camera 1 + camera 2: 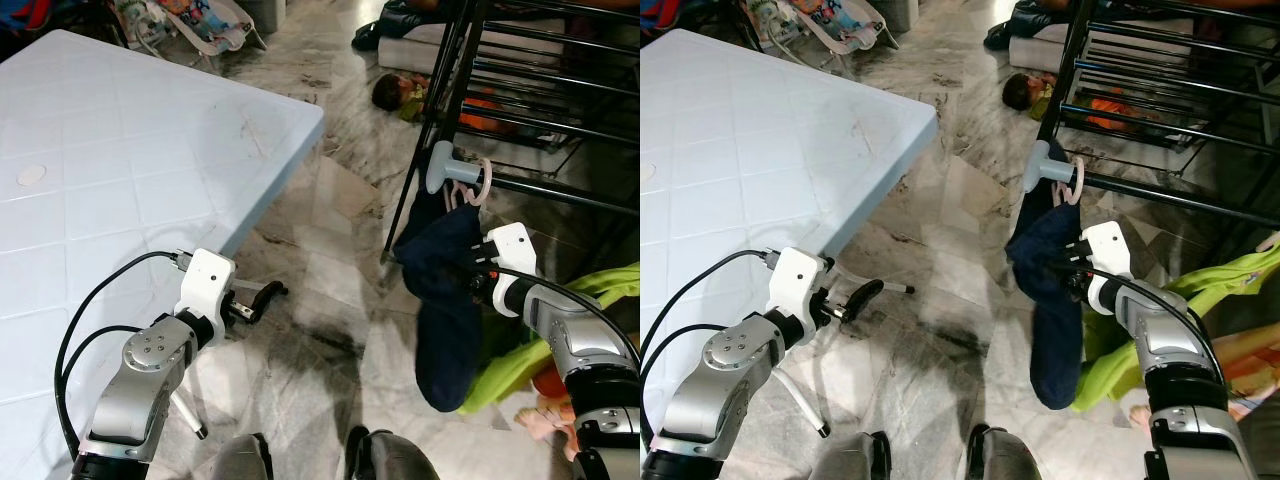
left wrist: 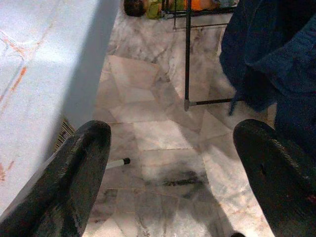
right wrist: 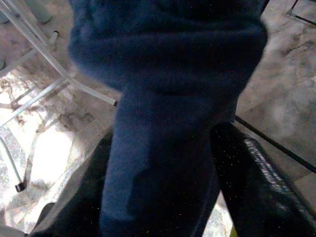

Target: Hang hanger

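Note:
A navy garment (image 1: 448,300) hangs from a pink hanger (image 1: 472,188), whose hook sits at the lower rod of the black drying rack (image 1: 560,190), beside a grey fitting (image 1: 438,165). My right gripper (image 1: 478,268) presses into the garment's upper part just below the hanger. In the right wrist view the cloth (image 3: 163,123) fills the gap between the two black fingers (image 3: 256,182), but the gripper is open around it. My left gripper (image 1: 255,300) hovers open and holds nothing, low beside the table's edge over the marble floor; its fingers (image 2: 74,173) stand wide apart.
A light blue table (image 1: 120,170) takes up the left side, its white leg (image 1: 190,415) by my left arm. Green cloth (image 1: 600,290) and toys lie under the rack at right. More clutter sits on the floor at the back (image 1: 400,95).

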### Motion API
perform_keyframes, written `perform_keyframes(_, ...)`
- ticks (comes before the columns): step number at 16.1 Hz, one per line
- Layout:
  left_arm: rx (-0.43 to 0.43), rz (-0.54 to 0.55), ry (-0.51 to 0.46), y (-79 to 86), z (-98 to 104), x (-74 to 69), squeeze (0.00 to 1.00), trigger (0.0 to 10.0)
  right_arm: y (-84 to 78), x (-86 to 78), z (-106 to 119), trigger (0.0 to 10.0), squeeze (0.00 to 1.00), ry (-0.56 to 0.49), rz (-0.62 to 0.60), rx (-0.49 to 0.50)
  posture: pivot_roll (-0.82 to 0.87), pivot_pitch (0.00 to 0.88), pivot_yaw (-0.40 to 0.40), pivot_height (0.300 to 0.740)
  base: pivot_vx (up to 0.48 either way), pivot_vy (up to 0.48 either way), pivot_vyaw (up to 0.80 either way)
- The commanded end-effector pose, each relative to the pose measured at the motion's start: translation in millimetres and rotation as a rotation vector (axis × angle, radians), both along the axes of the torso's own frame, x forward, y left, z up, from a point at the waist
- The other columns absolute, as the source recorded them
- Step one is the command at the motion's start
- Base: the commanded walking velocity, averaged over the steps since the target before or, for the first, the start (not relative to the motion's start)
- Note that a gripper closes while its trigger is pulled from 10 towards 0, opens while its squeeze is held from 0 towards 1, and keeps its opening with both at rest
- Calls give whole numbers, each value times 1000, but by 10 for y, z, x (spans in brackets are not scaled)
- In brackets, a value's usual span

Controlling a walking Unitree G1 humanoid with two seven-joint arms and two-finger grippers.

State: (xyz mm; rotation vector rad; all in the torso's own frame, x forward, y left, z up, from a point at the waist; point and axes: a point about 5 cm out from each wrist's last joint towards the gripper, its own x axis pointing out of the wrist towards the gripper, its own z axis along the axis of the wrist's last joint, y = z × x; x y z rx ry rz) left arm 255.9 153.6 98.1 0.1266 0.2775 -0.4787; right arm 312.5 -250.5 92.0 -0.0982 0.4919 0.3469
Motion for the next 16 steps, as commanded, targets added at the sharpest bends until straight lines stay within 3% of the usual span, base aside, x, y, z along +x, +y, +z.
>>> perform_keyframes(1,-5,12,15,34,-18,-11,0,10000,-7,32,79,0,0,-24,-8,7,7,182,15,740,0,0,0)
perform_keyframes(5,-36,12,-37,78,63,27,0,10000,55,50,119,0,0,-32,21,19,1,164,14,740,0,0,0)
perform_keyframes(8,21,-45,-98,75,100,60,0,10000,67,52,125,0,0,-27,25,22,-3,146,8,740,0,0,0)
perform_keyframes(11,70,-79,-181,103,163,163,0,10000,90,54,80,0,0,-25,13,16,4,124,-1,740,0,0,0)
perform_keyframes(13,114,-41,-263,144,287,362,0,10000,157,68,50,0,0,-58,-18,-4,6,108,-2,740,0,0,0)
perform_keyframes(16,63,-34,-285,34,309,416,0,10000,228,60,-15,0,0,-88,-84,-11,6,93,12,740,0,0,0)
